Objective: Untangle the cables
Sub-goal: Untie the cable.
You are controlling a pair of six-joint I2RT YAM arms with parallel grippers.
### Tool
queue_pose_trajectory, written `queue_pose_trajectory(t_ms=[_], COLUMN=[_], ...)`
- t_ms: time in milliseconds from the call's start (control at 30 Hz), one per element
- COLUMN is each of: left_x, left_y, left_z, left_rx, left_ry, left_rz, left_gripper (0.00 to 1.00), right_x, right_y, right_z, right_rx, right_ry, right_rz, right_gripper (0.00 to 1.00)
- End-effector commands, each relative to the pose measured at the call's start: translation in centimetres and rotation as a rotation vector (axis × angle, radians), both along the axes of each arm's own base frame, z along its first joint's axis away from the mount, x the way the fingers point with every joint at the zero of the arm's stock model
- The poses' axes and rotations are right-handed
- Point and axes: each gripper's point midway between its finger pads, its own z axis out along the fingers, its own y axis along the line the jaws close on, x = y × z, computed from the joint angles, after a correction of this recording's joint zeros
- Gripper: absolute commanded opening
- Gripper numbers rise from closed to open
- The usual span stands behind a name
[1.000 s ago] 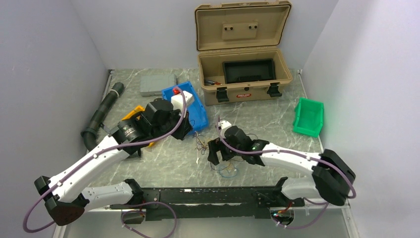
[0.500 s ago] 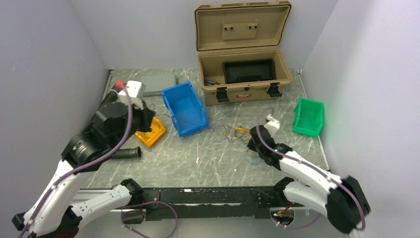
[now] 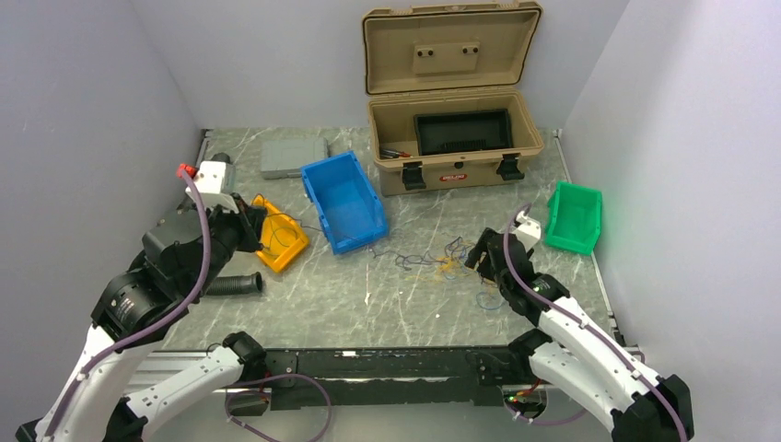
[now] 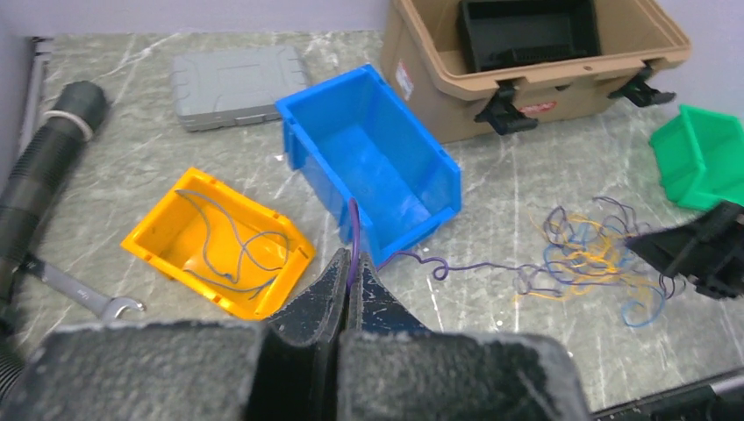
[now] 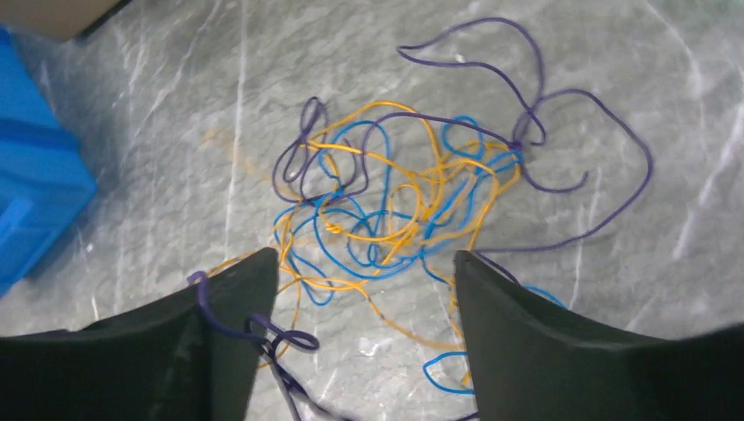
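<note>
Cables partly behind right end effector

Tan case at the back of the marble-patterned table, lid up, black tray inside. Blue bin just left of it, set askew, grey flat case behind. Yellow bin left of the blue. Green bin at the right edge. Black corrugated hose and wrench far left.

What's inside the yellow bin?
One thin bluish cable, curled loosely on the yellow bin's floor. Nothing else shows there. From above, the left arm covers one corner of it.
</note>
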Motion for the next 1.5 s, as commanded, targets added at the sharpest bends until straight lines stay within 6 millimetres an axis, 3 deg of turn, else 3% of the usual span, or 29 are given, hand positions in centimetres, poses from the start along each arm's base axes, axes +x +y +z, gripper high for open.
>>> queue_pose_trajectory(t_ms=[0, 33, 167, 367, 500, 800, 967, 1167, 1333, 1400, 1467], left_x=[-0.4, -1.0, -1.7, -1.4, -1.5, -1.3, -1.4, -1.5, -1.5, -1.7, -1.8], left_y=[-3.3, -4.6, -6.5, -5.9, -5.0, -2.2, -1.5, -0.7, 1.1, 2.3, 3.8], left_z=[2.8, 3.1, 3.2, 2.7, 2.8, 2.9, 3.4, 3.6, 4.0, 4.0, 4.3], left_rx=[-0.049, -0.065, -0.087, -0.078, -0.069, -0.040, -0.025, -0.003, 0.030, 0.050, 0.060], left_ry=[-0.081, -0.094, -0.097, -0.082, -0.085, -0.099, -0.111, -0.118, -0.118, -0.114, -0.122], left_rz=[-0.189, -0.270, -0.379, -0.340, -0.301, -0.173, -0.156, -0.130, -0.051, -0.002, 0.062], left_gripper=[0.00, 0.00, 0.00, 0.00, 0.00, 0.00, 0.00, 0.00, 0.00, 0.00, 0.00], right_x=[1.5, 1.4, 0.3, -0.4, -0.7, -2.0, -2.5, -1.5, -0.7, -0.6, 0.0], right_y=[3.7, 4.8, 10.2, 14.7, 16.2, 20.0, 21.0, 20.8, 19.7, 19.0, 17.4], right_z=[4.4, 5.1, 7.2, 7.0, 7.2, 4.6, 2.5, 0.0, -1.0, -1.5, -1.8], right_rx=[-0.005, -0.009, 0.033, 0.013, -0.029, -0.154, -0.120, -0.146, -0.170, -0.173, -0.199], right_ry=[-0.113, -0.146, -0.242, -0.218, -0.246, -0.298, -0.288, -0.243, -0.234, -0.215, -0.199], right_rz=[0.270, 0.363, 0.704, 0.816, 0.901, 1.189, 1.233, 1.182, 1.097, 1.053, 0.955], right_gripper=[0.83, 0.85, 0.88, 0.92, 0.92, 0.92, 0.92, 0.88, 0.73, 0.55, 0.29])
